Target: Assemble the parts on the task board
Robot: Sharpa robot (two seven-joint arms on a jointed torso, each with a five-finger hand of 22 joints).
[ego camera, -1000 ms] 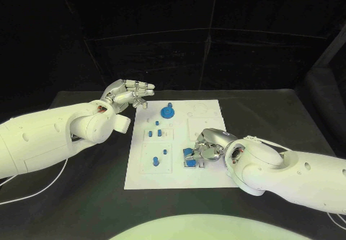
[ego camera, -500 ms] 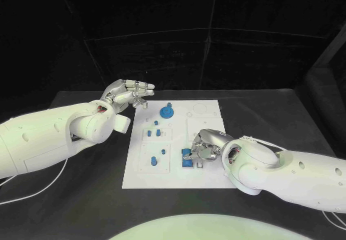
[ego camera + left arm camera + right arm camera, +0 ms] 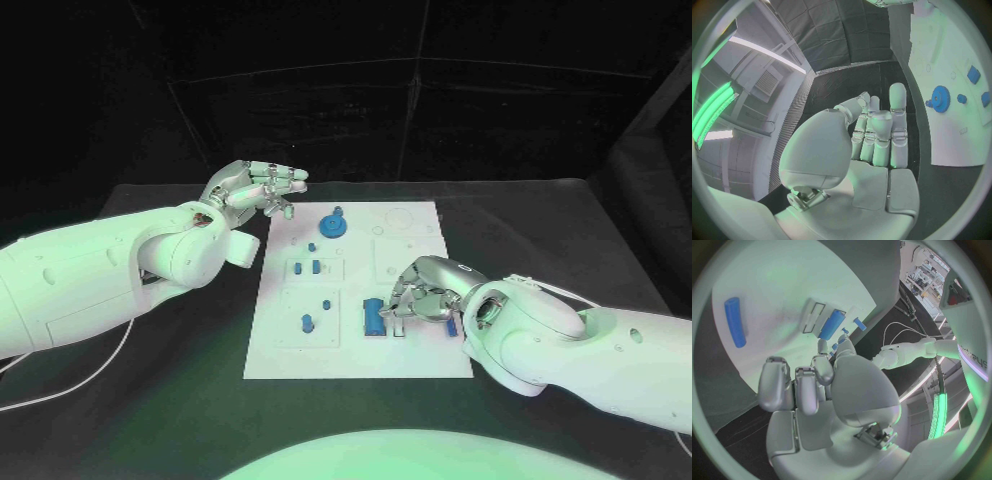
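Right hand [image 3: 423, 296] hovers curled and empty over the board [image 3: 418, 222], mid-counter; a long blue part [image 3: 374, 316] lies loose beside it, the gear [image 3: 335, 225] looks seated. Left hand [image 3: 257, 190] waits loosely curled, empty. Probably midway
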